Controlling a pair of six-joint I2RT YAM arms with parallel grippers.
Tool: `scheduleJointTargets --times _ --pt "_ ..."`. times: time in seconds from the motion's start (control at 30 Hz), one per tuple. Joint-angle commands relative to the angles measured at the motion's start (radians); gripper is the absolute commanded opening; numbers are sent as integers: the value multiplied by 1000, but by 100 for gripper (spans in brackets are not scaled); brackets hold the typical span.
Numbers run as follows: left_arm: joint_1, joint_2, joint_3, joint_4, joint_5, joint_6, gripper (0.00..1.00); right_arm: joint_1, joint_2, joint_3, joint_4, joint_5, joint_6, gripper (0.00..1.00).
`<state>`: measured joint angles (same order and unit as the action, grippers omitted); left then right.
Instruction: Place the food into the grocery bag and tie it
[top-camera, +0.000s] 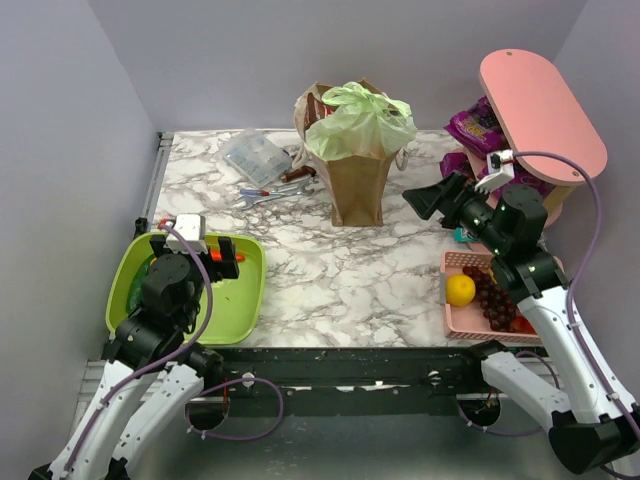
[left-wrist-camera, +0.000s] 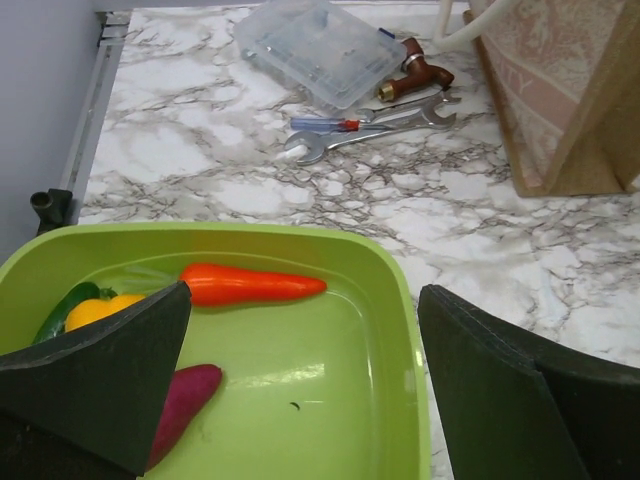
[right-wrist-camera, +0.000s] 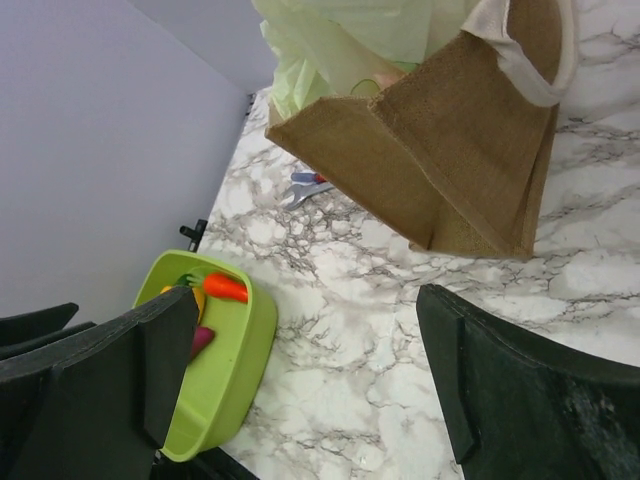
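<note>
Left tool (left-wrist-camera: 300, 380) hangs wide open over the green tray (left-wrist-camera: 390, 330), gripping nothing (a carrot (left-wrist-camera: 250, 285) and a yellow pepper (left-wrist-camera: 100, 308) lie inside). Near right, the pink basket (top-camera: 452, 320) holds a yellow fruit (top-camera: 460, 290) and grapes (top-camera: 492, 298). Right tool (top-camera: 425, 200), also spread and empty, hovers above the table (top-camera: 320, 260). Farther back, the green plastic bag (top-camera: 360, 120) sits in the top of the brown bag (top-camera: 358, 190).

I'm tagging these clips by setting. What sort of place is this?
Probably a staged robot test cell, not a home kitchen: a marble-patterned tabletop boxed in by plain walls, with mixed props, wrenches and a green tub of produce.
</note>
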<state>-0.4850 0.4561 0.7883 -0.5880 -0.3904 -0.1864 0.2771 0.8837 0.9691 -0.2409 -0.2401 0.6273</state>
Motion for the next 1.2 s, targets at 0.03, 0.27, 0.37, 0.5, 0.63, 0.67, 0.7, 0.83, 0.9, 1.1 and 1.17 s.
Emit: scheduleJointTargets --times 0.03,0.27,0.37,0.5,0.63,0.67,0.7,0.83,0.9,1.1,1.17 --pt "9 -114 -83 48 -105 27 99 3 -65 -75 -8 32 -13 100" --pt "9 -187 -156 100 -129 -4 99 4 -149 -190 -35 74 12 100" --pt "9 -212 -190 145 -132 4 98 4 -196 -235 -56 107 25 100" --pt "10 -229 -226 195 -148 14 99 3 -279 -292 -115 136 23 100" --pt "11 -224 -233 214 -174 18 99 3 -384 -366 -175 142 46 100" --pt "12 -222 -233 212 -178 15 98 3 -419 -382 -187 142 50 100" --pt "11 -221 -234 209 -183 12 99 4 -463 -399 -196 141 56 100" --pt "12 -221 -243 221 -197 13 99 3 -606 -458 -222 131 115 100" --pt "12 -221 -246 230 -198 19 99 2 -653 -478 -210 118 136 100" --pt "13 -229 -249 233 -206 27 99 3 -610 -454 -234 150 125 100" --pt "13 -238 -252 235 -208 31 98 3 -585 -448 -239 147 123 100"
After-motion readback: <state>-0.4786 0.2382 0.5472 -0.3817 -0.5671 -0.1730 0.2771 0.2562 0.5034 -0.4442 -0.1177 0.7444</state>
